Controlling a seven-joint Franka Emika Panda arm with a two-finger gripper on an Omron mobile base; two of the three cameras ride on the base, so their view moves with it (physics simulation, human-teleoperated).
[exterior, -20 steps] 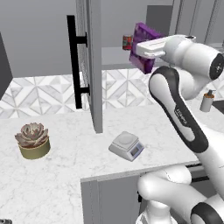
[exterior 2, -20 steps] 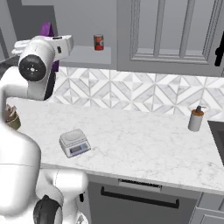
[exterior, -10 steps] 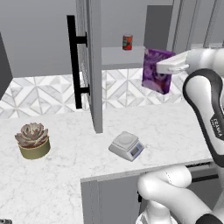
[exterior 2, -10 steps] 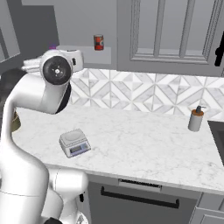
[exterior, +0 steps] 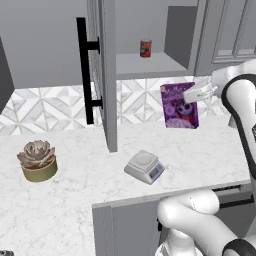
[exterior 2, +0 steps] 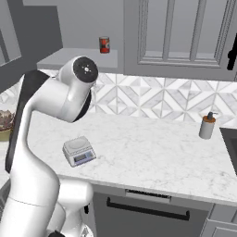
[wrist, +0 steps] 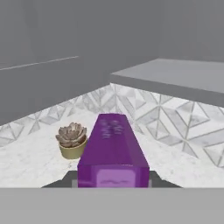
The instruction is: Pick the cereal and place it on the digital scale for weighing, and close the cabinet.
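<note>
The purple cereal box [exterior: 179, 106] hangs in the air above the counter, below the open shelf and up and to the right of the digital scale [exterior: 145, 167]. My gripper [exterior: 192, 96] is shut on the box's right edge. In the hand view the cereal box [wrist: 113, 148] fills the lower middle, its top edge running away from the camera. The scale [exterior 2: 79, 150] sits on the marble counter near its front edge, platter bare. The cabinet door [exterior: 103, 75] stands open, swung out toward me, with its black bar handle [exterior: 84, 70] on the left face.
A red can [exterior: 145, 48] stands on the cabinet shelf [exterior: 150, 65]. A potted succulent [exterior: 37, 160] sits at the counter's left. A soap dispenser [exterior 2: 207, 125] stands at the right by the backsplash. My white arm [exterior 2: 51, 120] rises on the left of the right base view.
The cereal has come out of the cabinet shelf and moved down and to the right, now hanging lower over the counter. The arm has swung with it.
</note>
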